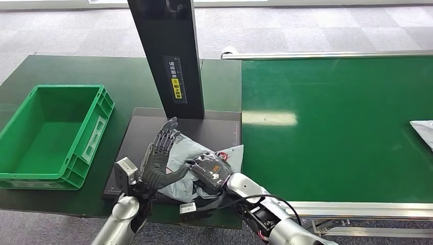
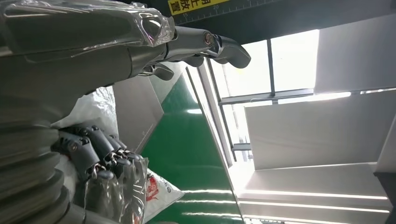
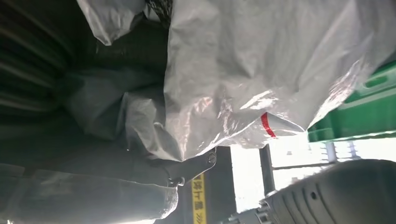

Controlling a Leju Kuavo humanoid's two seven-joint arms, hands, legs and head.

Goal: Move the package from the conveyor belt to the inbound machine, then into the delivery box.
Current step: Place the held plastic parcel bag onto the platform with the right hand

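Observation:
The grey plastic package point(image 1: 179, 153) lies on the black platform point(image 1: 145, 127) of the inbound machine, just left of the conveyor belt point(image 1: 332, 127). My right hand point(image 1: 210, 171) curls over its near right part and grips it; the crumpled bag point(image 3: 261, 70) hangs close in the right wrist view. At the package's left side is my left hand point(image 1: 159, 157), fingers spread and pointing away from me, thumb lying across the bag. Its fingers reach out in the left wrist view, where the package's white corner with red print point(image 2: 156, 192) shows.
The green delivery box point(image 1: 51, 132) stands to the left on the dark table, its edge point(image 3: 364, 112) also in the right wrist view. The machine's black column point(image 1: 168, 56) rises behind the platform. Another package point(image 1: 424, 130) lies at the belt's right edge.

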